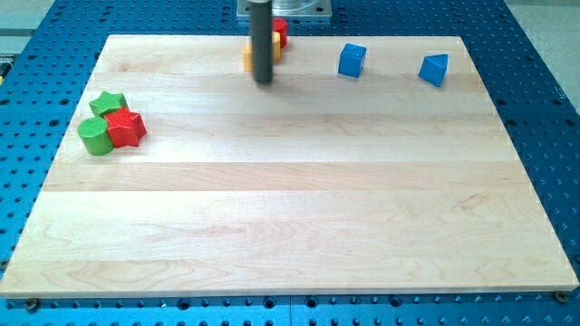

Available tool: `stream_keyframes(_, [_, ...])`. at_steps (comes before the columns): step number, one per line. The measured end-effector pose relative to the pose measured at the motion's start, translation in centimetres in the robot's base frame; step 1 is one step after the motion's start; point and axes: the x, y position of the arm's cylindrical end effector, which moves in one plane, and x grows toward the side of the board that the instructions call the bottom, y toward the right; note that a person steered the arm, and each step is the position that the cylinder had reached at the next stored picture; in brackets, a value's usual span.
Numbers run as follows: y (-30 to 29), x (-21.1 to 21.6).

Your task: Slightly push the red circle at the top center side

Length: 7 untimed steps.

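The red circle [280, 33] sits at the view's top centre, half hidden behind my rod. A yellow block [248, 57] touches it on its lower left, also partly hidden, along with a bit of yellow on the rod's right. My tip [264, 81] moves low over the board just below these two blocks, very close to them.
A blue cube [352, 61] and a blue block [434, 69] lie at the top right. At the left, a green star [108, 102], a green cylinder [93, 136] and a red star [125, 128] cluster together. The wooden board [290, 199] lies on a blue perforated table.
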Motion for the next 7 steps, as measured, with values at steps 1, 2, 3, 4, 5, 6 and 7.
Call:
stream_keyframes(1, [-6.2,-0.2])
stream_keyframes(2, [-5.0,-5.2])
stream_keyframes(3, [-3.0,-9.8])
stream_keyframes(4, [-2.9,-10.0])
stream_keyframes(5, [-2.6,-9.9])
stream_keyframes(6, [-1.1,-9.9])
stream_keyframes(7, [0.8,-10.0])
